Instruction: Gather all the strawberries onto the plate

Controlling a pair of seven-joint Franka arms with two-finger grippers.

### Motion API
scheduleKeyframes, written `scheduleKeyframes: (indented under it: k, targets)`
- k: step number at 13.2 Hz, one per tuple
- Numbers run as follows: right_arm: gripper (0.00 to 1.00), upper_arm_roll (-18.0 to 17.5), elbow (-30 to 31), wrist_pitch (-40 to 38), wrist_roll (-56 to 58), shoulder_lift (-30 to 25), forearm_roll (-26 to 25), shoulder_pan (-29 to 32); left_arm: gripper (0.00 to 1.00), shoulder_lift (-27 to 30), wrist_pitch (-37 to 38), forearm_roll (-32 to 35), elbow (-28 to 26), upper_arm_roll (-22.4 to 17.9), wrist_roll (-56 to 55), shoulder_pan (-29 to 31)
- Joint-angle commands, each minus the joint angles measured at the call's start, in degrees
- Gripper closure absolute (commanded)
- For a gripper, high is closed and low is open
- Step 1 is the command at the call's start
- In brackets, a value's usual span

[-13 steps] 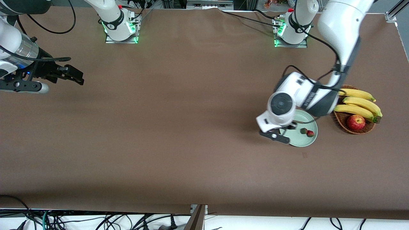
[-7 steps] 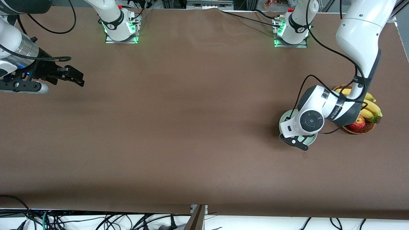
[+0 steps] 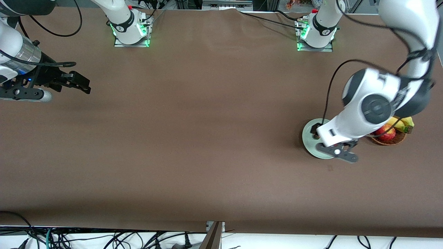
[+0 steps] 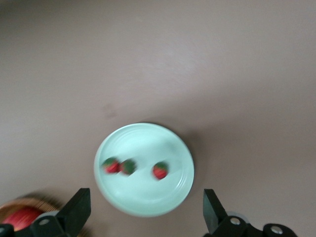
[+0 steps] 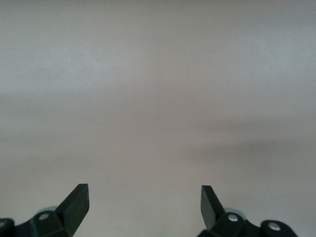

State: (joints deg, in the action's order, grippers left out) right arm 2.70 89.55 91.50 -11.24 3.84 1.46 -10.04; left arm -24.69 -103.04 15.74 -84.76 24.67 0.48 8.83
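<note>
The left gripper [image 4: 143, 217] hangs in the air over the round, shallow, pale mint-green plate [image 4: 175, 148] with its jaws spread wide and released, holding nothing and touching nothing; in the left wrist view its two dark fingers [image 4: 74, 212] stand well apart, wider than the plate itself. All three tiny red strawberries with green leafy tops lie in the plate: two of them [image 4: 111, 166] [image 4: 128, 167] just beside each other, the third [image 4: 160, 170] a little apart. In the front view the left arm covers much of the plate [image 3: 309, 138], which sits on the brown desk [image 3: 207, 138] toward the left arm's end, just beside the brown wicker basket [image 3: 394, 140] with its larger red apple [image 3: 384, 132] and yellow bananas [image 3: 403, 122]. The right gripper [image 3: 78, 83] waits over bare desk at the right arm's end, jaws likewise wide open and empty, as the right wrist view [image 5: 143, 207] shows. Between the two grippers the desk surface is broad open brown cloth, and the plate lies well in from every edge.
</note>
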Motion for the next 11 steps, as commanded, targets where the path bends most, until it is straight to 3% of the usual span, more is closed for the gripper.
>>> scheduleKeyframes:
  k: [1,3,4,5,7,9,10,11]
  targets:
    - [0.00,-0.15,-1.22,-0.62,-0.10,0.38,0.82,0.45,0.00,1.93,9.66,-1.95,8.17,-0.33,-3.09,1.45]
    - [0.01,-0.15,-1.22,-0.71,-0.10,0.38,0.82,0.46,0.00,2.71,14.42,-4.21,12.23,-0.50,-6.35,2.86]
    - [0.00,-0.15,-1.14,-0.71,-0.10,0.38,0.82,0.46,0.00,4.81,14.88,-6.58,11.55,-2.76,-7.59,3.30]
    - [0.00,-0.15,-1.13,-0.71,-0.10,0.38,0.82,0.46,0.00,8.57,14.80,-9.13,9.54,-7.66,-8.73,1.04]
    - [0.00,-0.15,-1.14,-0.71,-0.10,0.38,0.82,0.46,0.00,16.91,9.91,-14.41,-1.49,-20.13,-9.27,-9.31]
    - [0.00,-0.15,-1.14,-0.71,0.07,0.38,0.82,0.46,0.00,26.40,-1.59,-15.74,-16.77,-22.39,-9.35,-11.11]
    - [0.00,-0.15,-1.13,-0.71,0.16,0.38,0.82,0.46,0.00,28.45,-2.68,-15.83,-19.98,-22.30,-9.53,-11.02]
    - [0.00,-0.15,-1.22,-0.71,0.08,0.38,0.82,0.46,0.00,28.39,-1.65,-15.83,-19.75,-22.39,-9.36,-11.02]
